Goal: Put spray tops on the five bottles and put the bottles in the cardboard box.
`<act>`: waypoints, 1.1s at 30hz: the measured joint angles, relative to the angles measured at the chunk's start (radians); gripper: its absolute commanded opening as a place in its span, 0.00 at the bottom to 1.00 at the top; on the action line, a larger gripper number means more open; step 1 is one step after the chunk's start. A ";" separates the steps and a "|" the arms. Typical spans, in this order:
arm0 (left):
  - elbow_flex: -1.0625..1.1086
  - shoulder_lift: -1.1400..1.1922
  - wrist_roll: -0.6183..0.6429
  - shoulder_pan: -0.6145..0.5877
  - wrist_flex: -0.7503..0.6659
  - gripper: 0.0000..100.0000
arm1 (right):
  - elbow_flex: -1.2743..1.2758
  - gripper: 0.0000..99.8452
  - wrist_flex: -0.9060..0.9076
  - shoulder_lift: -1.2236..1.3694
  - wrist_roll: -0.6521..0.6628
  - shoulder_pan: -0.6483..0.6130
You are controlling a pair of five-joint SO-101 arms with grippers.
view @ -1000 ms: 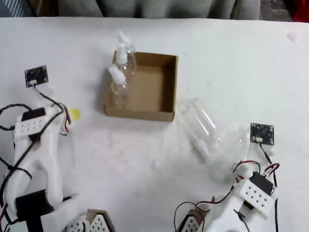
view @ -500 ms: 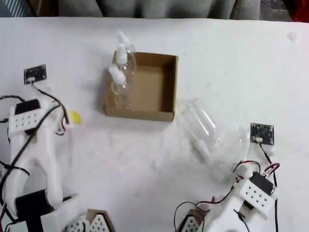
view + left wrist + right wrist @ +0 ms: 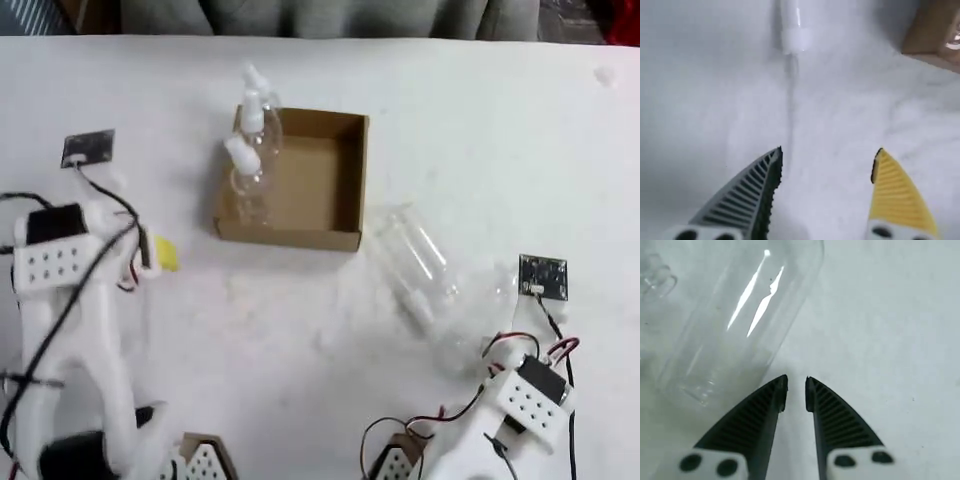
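Table (image 3: 480,120): white, under both arms.
Box (image 3: 290,238): ahead of the left gripper and off to its yellow-finger side, and well apart from the right gripper.
Left gripper (image 3: 827,151): spread wide with nothing between the grey and yellow fingers, hanging over bare table.
Right gripper (image 3: 796,380): all but closed with only a slit between the tips, and gripping nothing.
Capped bottles (image 3: 258,118): three stand with spray tops on at the box wall nearest the left gripper. They are close beside one another, and all seem to be inside the box.
Loose bottles (image 3: 415,250): clear and uncapped, lying between the box and the right gripper. One (image 3: 740,325) lies on its side just ahead of the right fingertips, apart from them. Clear plastic on white makes the count uncertain, probably two.
Spray top (image 3: 792,27): lies with its dip tube straight ahead of the left gripper, beyond its tips.
Progress: three of five bottles look finished. The rest need tops and boxing, and neither gripper holds anything yet.
Change: the left arm has swung and risen, so its wrist sits farther out and its yellow finger has shifted. The right arm, box and bottles have not moved.
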 measured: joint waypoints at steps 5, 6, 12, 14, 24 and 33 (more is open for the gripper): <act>0.121 -0.163 -0.035 0.068 -0.046 0.26 | 0.000 0.04 0.000 0.000 0.000 0.000; 0.140 -0.178 -0.054 0.075 -0.048 0.26 | 0.000 0.04 0.000 0.000 0.000 0.000; 0.276 -0.204 -0.097 0.041 -0.124 0.26 | 0.000 0.04 0.000 0.000 0.000 -0.002; 0.336 -0.204 -0.101 -0.011 -0.172 0.26 | 0.000 0.04 0.000 0.000 0.000 0.000; 0.592 -0.204 -0.107 -0.147 -0.445 0.26 | 0.000 0.04 0.000 0.000 0.000 -0.002; 0.600 -0.204 -0.107 -0.147 -0.491 0.26 | 0.000 0.04 0.000 0.000 0.000 -0.002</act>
